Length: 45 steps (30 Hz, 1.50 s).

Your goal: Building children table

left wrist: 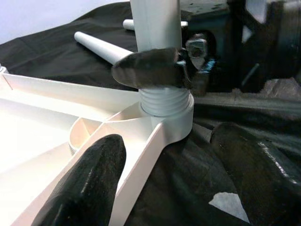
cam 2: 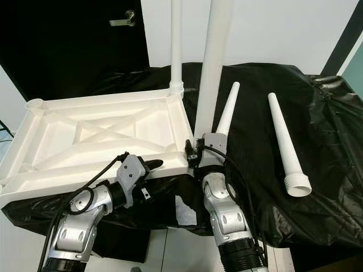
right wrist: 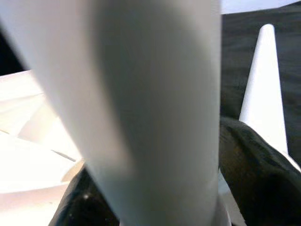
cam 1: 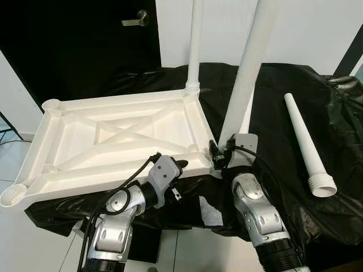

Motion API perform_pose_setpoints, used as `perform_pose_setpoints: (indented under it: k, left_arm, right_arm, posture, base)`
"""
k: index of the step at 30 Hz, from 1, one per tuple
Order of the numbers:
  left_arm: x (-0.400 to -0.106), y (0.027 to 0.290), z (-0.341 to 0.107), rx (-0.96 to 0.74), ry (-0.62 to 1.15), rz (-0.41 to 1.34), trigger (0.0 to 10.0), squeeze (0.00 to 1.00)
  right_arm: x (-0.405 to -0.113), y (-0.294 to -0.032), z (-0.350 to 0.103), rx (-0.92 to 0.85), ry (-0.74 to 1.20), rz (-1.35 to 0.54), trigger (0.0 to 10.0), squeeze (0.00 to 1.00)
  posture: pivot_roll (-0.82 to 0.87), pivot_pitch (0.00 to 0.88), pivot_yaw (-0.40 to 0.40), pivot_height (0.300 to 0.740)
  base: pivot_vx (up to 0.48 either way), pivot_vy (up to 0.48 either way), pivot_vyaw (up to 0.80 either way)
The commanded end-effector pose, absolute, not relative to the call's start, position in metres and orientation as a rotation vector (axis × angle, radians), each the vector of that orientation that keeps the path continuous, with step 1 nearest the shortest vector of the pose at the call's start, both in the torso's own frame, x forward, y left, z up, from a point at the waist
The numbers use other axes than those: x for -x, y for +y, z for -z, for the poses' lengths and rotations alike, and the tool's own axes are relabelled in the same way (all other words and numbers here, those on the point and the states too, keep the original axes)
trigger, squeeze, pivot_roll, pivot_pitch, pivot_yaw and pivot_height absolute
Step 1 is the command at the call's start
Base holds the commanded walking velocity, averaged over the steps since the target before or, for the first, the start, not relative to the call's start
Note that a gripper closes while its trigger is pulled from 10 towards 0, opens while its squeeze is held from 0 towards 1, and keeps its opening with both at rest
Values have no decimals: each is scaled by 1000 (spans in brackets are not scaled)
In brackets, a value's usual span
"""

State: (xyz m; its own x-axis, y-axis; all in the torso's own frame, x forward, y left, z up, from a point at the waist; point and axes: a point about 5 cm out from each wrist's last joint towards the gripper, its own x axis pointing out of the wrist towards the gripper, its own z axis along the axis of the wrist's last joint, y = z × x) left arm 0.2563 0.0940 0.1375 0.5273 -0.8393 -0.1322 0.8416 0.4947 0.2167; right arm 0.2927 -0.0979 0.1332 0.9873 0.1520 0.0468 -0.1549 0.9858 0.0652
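The white tabletop (cam 1: 113, 136) lies upside down on a black cloth (cam 1: 272, 85). One white leg (cam 1: 195, 45) stands screwed into its far right corner. At the near right corner a second leg (cam 1: 252, 62) stands upright, its threaded end (left wrist: 164, 101) sitting in the corner socket (left wrist: 181, 125). My right gripper (cam 1: 220, 154) is shut on this leg just above the thread. Just left of that corner, my left gripper (cam 1: 180, 165) is open at the tabletop's front edge, with its fingers (left wrist: 84, 188) spread either side of the corner, holding nothing.
Two loose legs lie on the cloth, one (cam 1: 309, 147) at the right, one (cam 2: 227, 107) behind the held leg. Open sockets (cam 1: 51, 105) (cam 1: 12, 195) mark the tabletop's left corners. A dark door (cam 1: 136, 21) is behind. Tiled floor (cam 1: 34, 249) lies below the front edge.
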Motion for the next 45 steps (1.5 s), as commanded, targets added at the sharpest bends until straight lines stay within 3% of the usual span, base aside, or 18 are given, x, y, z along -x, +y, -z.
perform_pose_setpoints:
  k: [1, 9, 10, 11, 12, 16, 26, 27, 28, 29, 31, 32, 43, 44, 45]
  left_arm:
    - [-265, 96, -139, -276, -15, 843, 10000, 0]
    - [-264, 94, -138, -271, -16, 844, 10000, 0]
    - [-264, 94, -138, -270, -16, 843, 10000, 0]
    - [-264, 94, -139, -268, -17, 842, 10000, 0]
    - [-265, 94, -139, -267, -18, 840, 10000, 0]
    - [-268, 95, -140, -266, -21, 828, 10000, 0]
    - [-267, 96, -141, -270, -22, 828, 10000, 0]
    - [-266, 97, -140, -273, -20, 827, 10000, 0]
    - [-266, 97, -140, -273, -20, 827, 10000, 0]
    - [-266, 100, -140, -279, -17, 823, 10000, 0]
    - [-266, 100, -140, -279, -17, 823, 10000, 0]
    - [-267, 101, -140, -283, -16, 818, 10000, 0]
    - [-268, 102, -141, -275, -24, 800, 10000, 0]
    - [-269, 101, -141, -274, -24, 800, 10000, 0]
    - [-269, 101, -141, -274, -24, 800, 10000, 0]
  right_arm:
    - [-290, -98, -137, -96, -70, -207, 10000, 1000]
    - [-289, -119, -143, -27, -110, -370, 10000, 1000]
    - [-291, -124, -143, -24, -104, -397, 10000, 122]
    - [-292, -129, -144, -12, -102, -422, 10000, 0]
    - [-295, -133, -144, 13, -74, -519, 10000, 0]
    - [-302, -139, -142, 91, -57, -618, 10000, 0]
    - [-312, -133, -138, 179, -13, -763, 10000, 0]
    - [-314, -131, -137, 191, -5, -791, 8235, 0]
    - [-314, -131, -137, 191, -5, -791, 8235, 0]
    - [-315, -128, -135, 206, 1, -817, 2824, 0]
    - [-315, -128, -135, 206, 1, -817, 2824, 0]
    - [-317, -127, -135, 214, 3, -838, 0, 0]
    - [-320, -132, -122, 199, 71, -790, 0, 0]
    - [-320, -132, -121, 189, 70, -757, 1569, 0]
    - [-320, -132, -121, 189, 70, -757, 1569, 0]
  posture:
    - [-1, 0, -16, 740]
    - [-16, 0, -16, 740]
    - [-18, 0, -16, 740]
    - [-18, 0, -15, 740]
    - [-20, 0, -11, 740]
    - [-18, 0, -6, 740]
    - [-4, 0, -13, 740]
    - [-4, 0, -13, 740]
    - [-4, 0, -13, 740]
    - [3, 0, -18, 740]
    - [3, 0, -18, 740]
    - [6, 0, -20, 740]
    - [6, 0, -23, 740]
    - [5, 0, -24, 740]
    - [5, 0, -24, 740]
  base:
    - [0, 0, 0]
    - [0, 0, 0]
    - [0, 0, 0]
    - [0, 0, 0]
    - [0, 0, 0]
    - [0, 0, 0]
    - [0, 0, 0]
    - [0, 0, 0]
    - [0, 0, 0]
    - [0, 0, 0]
    - [0, 0, 0]
    - [0, 0, 0]
    - [0, 0, 0]
    - [0, 0, 0]
    - [0, 0, 0]
